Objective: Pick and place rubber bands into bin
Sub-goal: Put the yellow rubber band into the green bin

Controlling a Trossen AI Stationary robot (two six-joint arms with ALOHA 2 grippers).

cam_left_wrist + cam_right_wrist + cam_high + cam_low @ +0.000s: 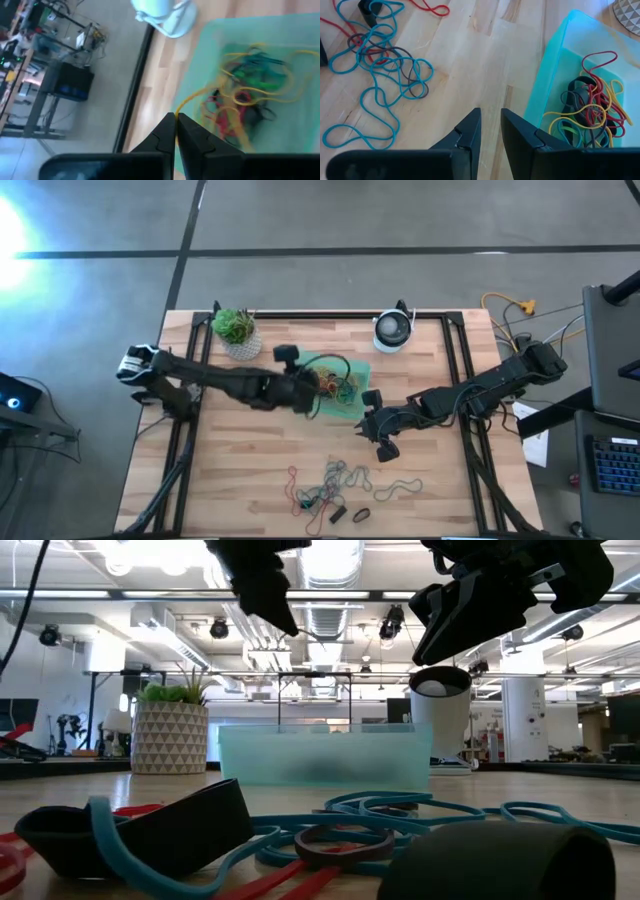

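While the left end effector (318, 388) hangs over the bin's (362, 370) left edge with its fingers pressed together on a yellow band (200, 93) that trails down into the tray, the right end effector (378, 436) sits just off the bin's near right corner, its fingers nearly together with a narrow gap and nothing between them. The bin lies mid-worktop toward the far side and already holds a tangle of yellow, red, green and dark bands (590, 112). The loose bands (335, 480) still to be collected lie in a heap near the worktop's (250, 450) near edge: teal, red and dark loops, with one teal loop (398, 489) a little apart to the right. From the right end effector that heap lies toward the near edge and slightly left, well apart from the bin; the right arm is judged the nearer of the two to it, the left arm being over the tray. The teal strands run in loose curves with no single long axis, so a grasp there would likely take whichever strand crosses the fingers. A potted plant (236, 330) and a round white device (394, 331) stand at the far edge. No brand, label or legible writing can be made out on any item.
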